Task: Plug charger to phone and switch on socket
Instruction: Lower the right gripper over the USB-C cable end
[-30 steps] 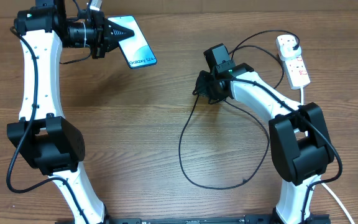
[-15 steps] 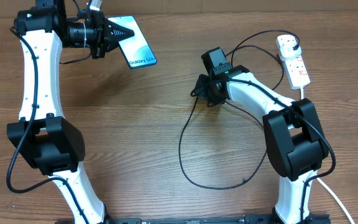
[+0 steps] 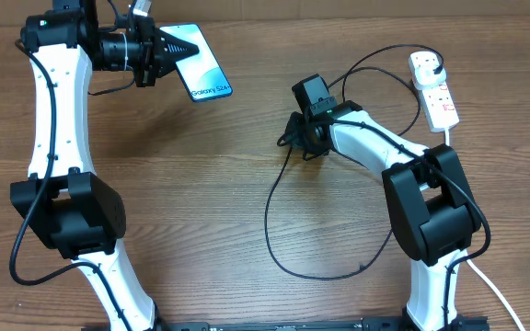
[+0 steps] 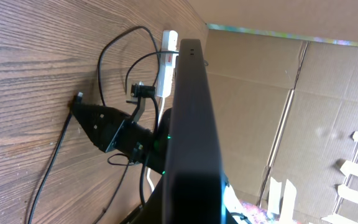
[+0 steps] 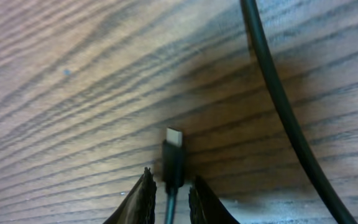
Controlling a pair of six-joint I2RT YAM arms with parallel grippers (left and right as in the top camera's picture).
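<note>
My left gripper [image 3: 168,48] is shut on the phone [image 3: 205,69] at the back left and holds it off the table, its light blue screen facing up. In the left wrist view the phone [image 4: 191,124] shows edge-on as a dark bar. My right gripper [image 3: 290,140] is at mid table, part open around the charger's connector tip [image 5: 173,152], which sticks out past the fingertips [image 5: 171,180] just over the wood. The black cable [image 3: 270,211] loops across the table and up to the white socket [image 3: 435,90] at the back right, which also shows in the left wrist view [image 4: 165,65].
The socket's thick white cord [image 3: 486,285] runs down the right side past the right arm's base. Another stretch of black cable [image 5: 278,93] lies right of the connector. Cardboard walls [image 4: 303,112] stand behind the table.
My right gripper has moved down a little to the connector tip. The left arm and the phone have not moved.
</note>
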